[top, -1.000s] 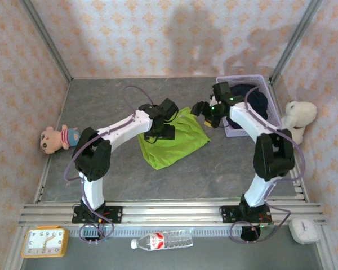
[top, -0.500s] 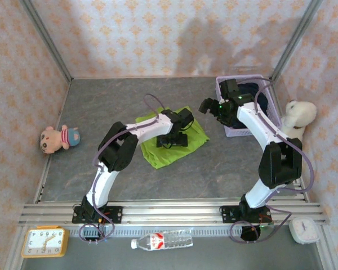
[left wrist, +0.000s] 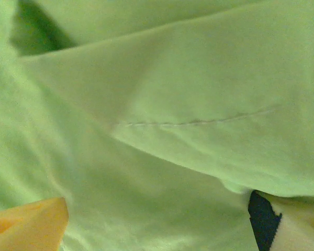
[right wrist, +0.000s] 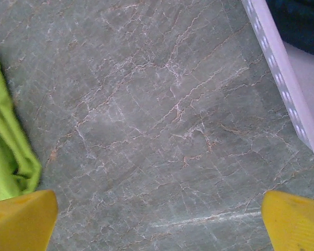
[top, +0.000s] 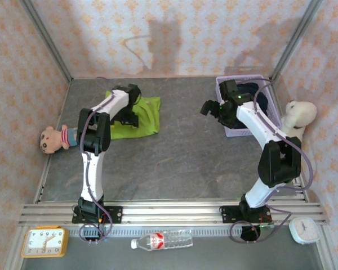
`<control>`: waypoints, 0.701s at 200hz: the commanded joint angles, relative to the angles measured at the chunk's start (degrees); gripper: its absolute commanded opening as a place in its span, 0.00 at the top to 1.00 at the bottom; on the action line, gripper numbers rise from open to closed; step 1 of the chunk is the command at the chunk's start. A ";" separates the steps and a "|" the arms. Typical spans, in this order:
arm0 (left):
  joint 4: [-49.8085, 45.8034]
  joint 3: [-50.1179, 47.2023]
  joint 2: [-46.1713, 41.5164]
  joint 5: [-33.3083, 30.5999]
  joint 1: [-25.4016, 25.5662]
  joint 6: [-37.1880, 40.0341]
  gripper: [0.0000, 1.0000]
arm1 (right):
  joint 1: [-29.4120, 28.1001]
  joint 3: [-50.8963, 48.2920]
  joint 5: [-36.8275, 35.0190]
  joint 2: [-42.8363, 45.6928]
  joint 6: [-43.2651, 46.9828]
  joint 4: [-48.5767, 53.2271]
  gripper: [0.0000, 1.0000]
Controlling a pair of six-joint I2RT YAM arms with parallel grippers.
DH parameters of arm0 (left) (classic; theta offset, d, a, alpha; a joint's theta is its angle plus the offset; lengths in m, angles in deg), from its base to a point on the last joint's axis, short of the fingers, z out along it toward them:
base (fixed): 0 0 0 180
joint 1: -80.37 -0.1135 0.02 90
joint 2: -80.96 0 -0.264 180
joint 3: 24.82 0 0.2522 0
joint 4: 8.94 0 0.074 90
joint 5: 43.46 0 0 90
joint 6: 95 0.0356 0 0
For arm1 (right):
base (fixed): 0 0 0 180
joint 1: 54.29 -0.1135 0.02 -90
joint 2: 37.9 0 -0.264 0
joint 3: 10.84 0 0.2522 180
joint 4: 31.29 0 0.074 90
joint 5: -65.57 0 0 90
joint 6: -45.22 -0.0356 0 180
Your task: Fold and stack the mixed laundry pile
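Nearest me, the middle of the table is where the green garment lay a second ago. It has since slid to the far left and bunched smaller, with my left arm swung out over it. I read that as the green piece folded and parked as the base of the stack, so the navy garment should come next. The left gripper sits low on the green cloth, fingers spread wide with fabric under and between them; I see no pinch. Further right, the right gripper has pulled away from the green garment toward the basket. It hangs over bare table, fingers fully spread, holding nothing. The navy garment lies at the back, heaped inside the basket, untouched.
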 commanded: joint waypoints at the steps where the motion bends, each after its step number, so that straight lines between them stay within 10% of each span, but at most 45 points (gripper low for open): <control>1: -5.11 5.33 2.69 -6.65 -4.41 4.53 0.10 | 0.32 3.20 -1.05 -2.18 0.67 2.47 0.00; 79: -9.41 20.28 14.51 -0.66 -18.61 4.35 0.10 | 4.60 10.98 -9.21 -8.32 -0.15 5.30 0.00; 140: -2.39 16.83 15.70 14.10 -28.67 -10.11 0.13 | 14.73 26.43 -14.43 -19.72 -1.89 8.54 0.01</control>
